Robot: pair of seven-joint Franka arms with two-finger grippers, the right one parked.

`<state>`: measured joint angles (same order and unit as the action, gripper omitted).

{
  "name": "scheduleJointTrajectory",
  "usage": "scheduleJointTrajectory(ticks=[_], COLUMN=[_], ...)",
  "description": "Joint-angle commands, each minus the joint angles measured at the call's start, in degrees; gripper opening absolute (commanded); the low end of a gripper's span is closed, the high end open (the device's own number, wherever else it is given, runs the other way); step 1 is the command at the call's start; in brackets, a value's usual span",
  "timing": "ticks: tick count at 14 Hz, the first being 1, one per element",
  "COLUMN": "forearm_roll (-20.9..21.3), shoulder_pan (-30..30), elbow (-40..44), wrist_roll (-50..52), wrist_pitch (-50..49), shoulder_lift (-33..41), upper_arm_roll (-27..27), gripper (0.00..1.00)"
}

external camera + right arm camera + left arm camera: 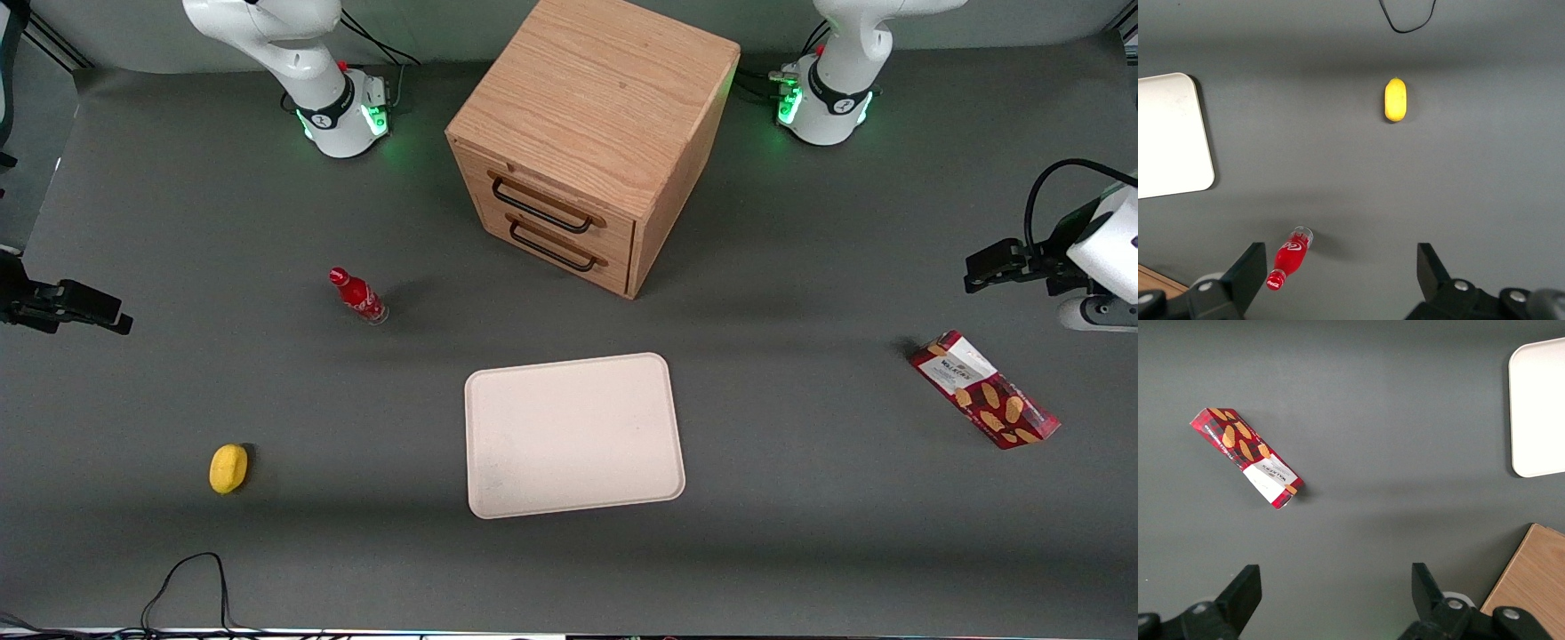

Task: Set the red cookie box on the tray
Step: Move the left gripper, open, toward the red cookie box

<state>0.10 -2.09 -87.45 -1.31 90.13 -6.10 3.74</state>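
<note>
Red cookie box: slim dark-red carton, lying flat on the grey table toward the working arm's end, well apart from the tray. It lies askew to the table edges, white label end farther from the front camera, cookie-picture end nearer. Nothing touches it.

Tray: cream-white, rounded corners, low rim, nothing on it. It sits near the middle of the table, in front of the wooden drawer cabinet.

Gripper: held up over the table near the working arm's end, farther from the front camera than the box and not over it. In the wrist view the fingers stand spread wide with bare table between them, holding nothing; the box lies ahead of them and apart.

Other items: small red soda bottle and a yellow lemon-like object, both toward the parked arm's end; neither belongs to the task.

Step in hand, as judged: approach, grasp not begun.

Handling notes: bring the gripper above the middle of the box, then turn the wrist so the fingers straddle the narrow width, not the length. Descend straight, since a finger landing on the top face would push or dent the light carton. Close gently; thin card will likely crush or skid. Lift clear of the table before carrying toward the tray, and set it down flat, inside the rim.
</note>
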Motion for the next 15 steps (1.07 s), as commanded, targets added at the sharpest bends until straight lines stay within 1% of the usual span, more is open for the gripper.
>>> scheduleJointTrajectory(ticks=[1,6,8,9,11,12,13,15], forearm_roll=[-1.0,-0.7,-0.6,-0.5,0.2,0.3,0.3,0.4], shoulder_pan=[0.9,0.1,-3.7,-4.9,-9.8,-11.7,-13.5,-15.4], elbow=[-0.7,-0.8,-0.8,-0.9,-1.1,-1.0,-1.1,-1.1], wrist_roll=[0.6,0.3,-0.4,-2.4,-7.7,-8.7,-8.7,-7.3], wrist_pitch=[-1.0,-1.3,-0.9,-0.7,0.0,0.7,1.5,2.1], shoulder_lift=[1.2,1.0,0.6,0.2,-1.2,-1.9,-2.2,-3.0], upper_arm_roll=[-0.8,-1.4,-1.5,-1.6,-1.7,-1.7,-1.6,-1.8], gripper=[1.0,1.0,1.0,1.0,1.0,1.0,1.0,1.0])
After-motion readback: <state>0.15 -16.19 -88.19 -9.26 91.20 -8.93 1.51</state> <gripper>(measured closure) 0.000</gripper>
